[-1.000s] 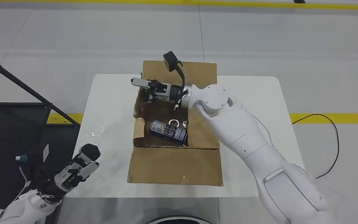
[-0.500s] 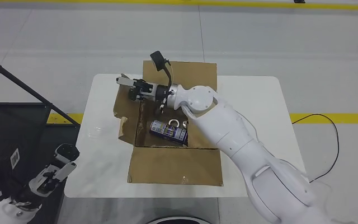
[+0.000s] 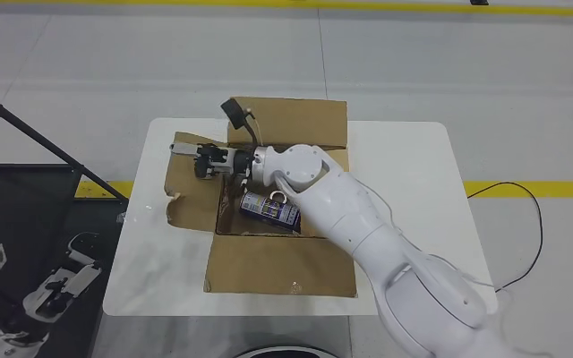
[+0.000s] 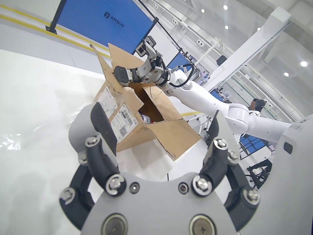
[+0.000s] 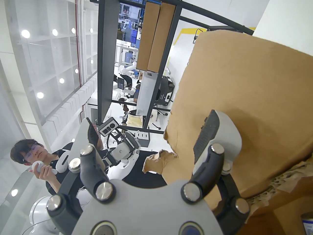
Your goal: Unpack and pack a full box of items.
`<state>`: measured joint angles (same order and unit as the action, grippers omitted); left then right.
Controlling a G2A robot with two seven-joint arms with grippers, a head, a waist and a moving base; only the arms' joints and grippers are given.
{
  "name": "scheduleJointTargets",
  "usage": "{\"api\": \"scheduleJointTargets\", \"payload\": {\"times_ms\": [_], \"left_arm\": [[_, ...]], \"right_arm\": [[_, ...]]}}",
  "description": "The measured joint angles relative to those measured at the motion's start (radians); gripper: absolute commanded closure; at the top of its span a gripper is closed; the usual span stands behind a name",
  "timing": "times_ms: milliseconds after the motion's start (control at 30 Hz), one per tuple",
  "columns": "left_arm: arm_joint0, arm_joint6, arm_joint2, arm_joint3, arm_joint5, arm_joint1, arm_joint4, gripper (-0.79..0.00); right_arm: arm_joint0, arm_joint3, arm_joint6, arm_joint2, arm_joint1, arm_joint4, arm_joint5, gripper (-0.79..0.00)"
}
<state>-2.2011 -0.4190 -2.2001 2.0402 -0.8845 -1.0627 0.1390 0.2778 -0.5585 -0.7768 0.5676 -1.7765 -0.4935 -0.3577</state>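
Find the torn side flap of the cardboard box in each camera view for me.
Top view: the torn flap lies folded out over the table, on the box's picture-left side.
Left wrist view: the torn flap rises off the box, against the right gripper.
Right wrist view: the torn flap is the big brown sheet close against the gripper.
Shared landmark: the right gripper, at the flap in all three.
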Motion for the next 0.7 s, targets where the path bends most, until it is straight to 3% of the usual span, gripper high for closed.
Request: {"api": "scheduleJointTargets", "payload": {"times_ms": [700], "left_arm": [[0.025,-0.035,0.004,-0.005,0.004,-0.011,0.021,-0.785]], "right_arm": [[-0.013,0.131,-0.059,0.016,-0.076,0.022,-0.01,-0.785]]}}
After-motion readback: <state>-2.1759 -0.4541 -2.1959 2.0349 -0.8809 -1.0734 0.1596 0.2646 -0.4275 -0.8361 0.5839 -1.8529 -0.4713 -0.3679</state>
